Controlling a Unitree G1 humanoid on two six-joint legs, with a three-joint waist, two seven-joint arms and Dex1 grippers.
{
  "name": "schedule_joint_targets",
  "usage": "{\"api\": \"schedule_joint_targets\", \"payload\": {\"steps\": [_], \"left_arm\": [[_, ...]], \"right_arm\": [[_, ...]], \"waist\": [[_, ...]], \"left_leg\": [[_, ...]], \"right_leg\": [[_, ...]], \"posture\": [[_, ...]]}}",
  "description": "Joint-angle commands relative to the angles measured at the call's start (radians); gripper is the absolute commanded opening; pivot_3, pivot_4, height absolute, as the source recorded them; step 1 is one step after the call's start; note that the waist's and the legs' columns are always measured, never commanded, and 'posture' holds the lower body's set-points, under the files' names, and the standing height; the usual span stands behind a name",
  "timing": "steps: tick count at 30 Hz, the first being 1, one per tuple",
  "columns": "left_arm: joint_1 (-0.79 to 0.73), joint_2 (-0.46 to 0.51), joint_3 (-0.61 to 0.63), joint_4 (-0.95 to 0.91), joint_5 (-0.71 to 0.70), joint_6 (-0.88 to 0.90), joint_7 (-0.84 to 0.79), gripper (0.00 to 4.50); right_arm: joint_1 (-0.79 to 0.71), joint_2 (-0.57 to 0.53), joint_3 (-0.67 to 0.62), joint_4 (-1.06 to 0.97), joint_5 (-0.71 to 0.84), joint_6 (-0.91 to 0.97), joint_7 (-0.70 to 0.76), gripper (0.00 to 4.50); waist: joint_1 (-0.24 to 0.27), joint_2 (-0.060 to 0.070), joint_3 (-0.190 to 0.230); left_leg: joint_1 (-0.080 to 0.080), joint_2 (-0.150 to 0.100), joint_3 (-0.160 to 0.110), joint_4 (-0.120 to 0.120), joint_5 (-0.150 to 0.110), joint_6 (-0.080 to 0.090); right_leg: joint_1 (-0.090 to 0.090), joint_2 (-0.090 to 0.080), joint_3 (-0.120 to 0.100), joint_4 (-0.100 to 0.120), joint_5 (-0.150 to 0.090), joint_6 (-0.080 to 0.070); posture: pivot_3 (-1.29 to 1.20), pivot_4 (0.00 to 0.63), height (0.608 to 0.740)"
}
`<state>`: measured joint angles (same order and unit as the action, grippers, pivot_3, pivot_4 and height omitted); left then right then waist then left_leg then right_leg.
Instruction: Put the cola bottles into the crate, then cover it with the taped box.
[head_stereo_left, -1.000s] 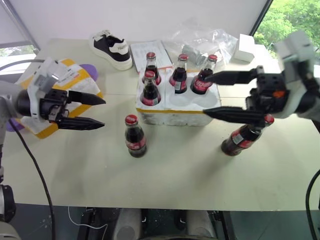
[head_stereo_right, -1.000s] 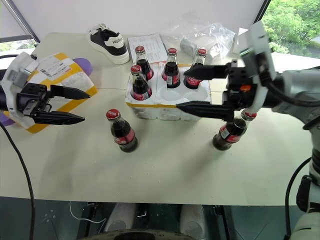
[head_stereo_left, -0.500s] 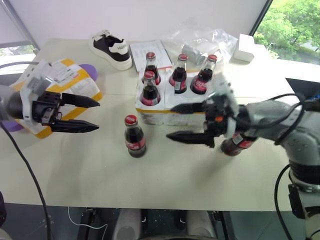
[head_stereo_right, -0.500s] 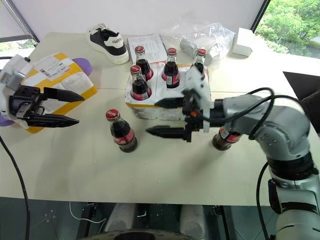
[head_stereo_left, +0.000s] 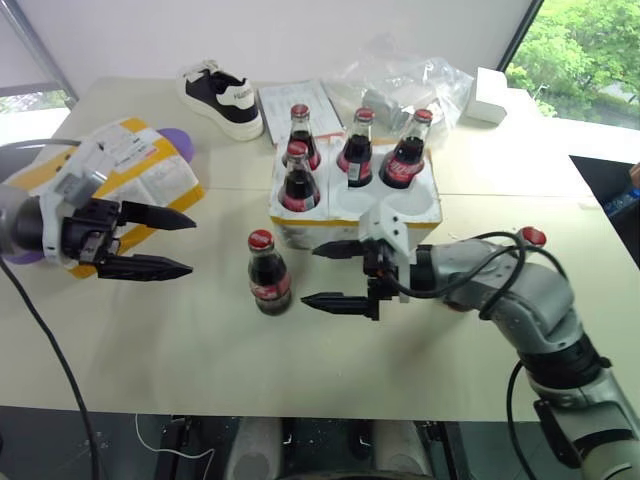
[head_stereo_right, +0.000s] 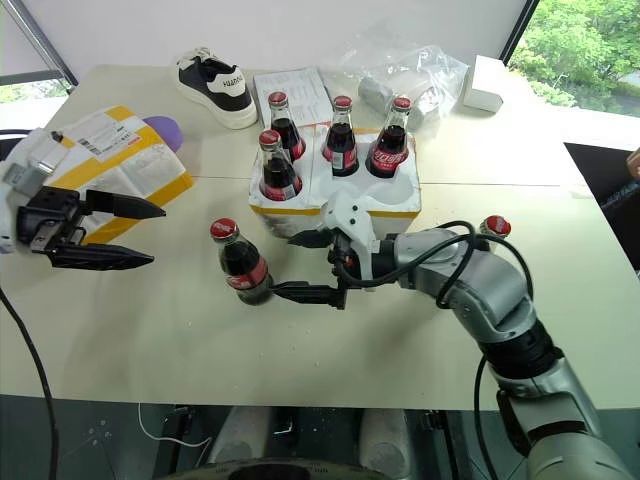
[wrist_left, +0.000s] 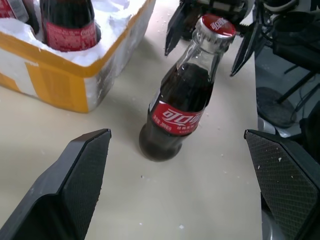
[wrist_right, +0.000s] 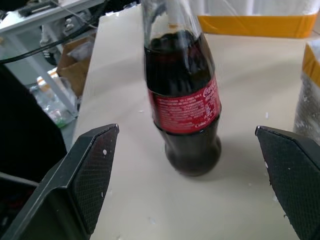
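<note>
A small glass cola bottle with red cap and label (head_stereo_left: 267, 274) stands upright on the beige table (head_stereo_left: 200, 340), just in front of the low white foam crate with a yellow band (head_stereo_left: 352, 218), where four matching bottles (head_stereo_left: 358, 148) sit in wells. The right gripper (head_stereo_left: 334, 274), jaws spread wide and holding nothing, points at the standing bottle from beside it. A sixth bottle's red cap (head_stereo_left: 532, 237) peeks past that arm. The left gripper (head_stereo_left: 170, 242), equally wide and empty, hovers before the yellow-taped white foam box (head_stereo_left: 120, 165).
</note>
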<state>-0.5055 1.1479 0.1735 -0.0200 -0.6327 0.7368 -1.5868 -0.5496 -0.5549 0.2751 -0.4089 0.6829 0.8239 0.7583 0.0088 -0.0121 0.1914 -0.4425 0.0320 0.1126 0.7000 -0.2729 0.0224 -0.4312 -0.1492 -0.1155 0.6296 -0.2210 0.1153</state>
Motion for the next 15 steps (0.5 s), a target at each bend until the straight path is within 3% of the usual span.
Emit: {"api": "schedule_joint_targets", "payload": {"steps": [1, 15], "left_arm": [[-0.003, 0.032, 0.038, -0.026, -0.024, -0.005, -0.002, 4.47], [0.029, 0.048, 0.042, -0.022, -0.020, -0.032, 0.001, 4.47]], "right_arm": [[-0.002, 0.034, -0.001, 0.017, -0.037, -0.036, -0.005, 4.50], [0.018, 0.153, 0.045, 0.088, -0.105, -0.088, 0.050, 4.50]], "waist": [[0.000, 0.000, 0.000], [-0.005, 0.000, 0.000]], "left_leg": [[0.000, 0.000, 0.000, 0.000, 0.000, 0.000], [0.000, 0.000, 0.000, 0.000, 0.000, 0.000]], "right_leg": [[0.000, 0.000, 0.000, 0.000, 0.000, 0.000], [0.000, 0.000, 0.000, 0.000, 0.000, 0.000]], "posture": [[0.00, 0.150, 0.740], [0.00, 0.150, 0.740]]}}
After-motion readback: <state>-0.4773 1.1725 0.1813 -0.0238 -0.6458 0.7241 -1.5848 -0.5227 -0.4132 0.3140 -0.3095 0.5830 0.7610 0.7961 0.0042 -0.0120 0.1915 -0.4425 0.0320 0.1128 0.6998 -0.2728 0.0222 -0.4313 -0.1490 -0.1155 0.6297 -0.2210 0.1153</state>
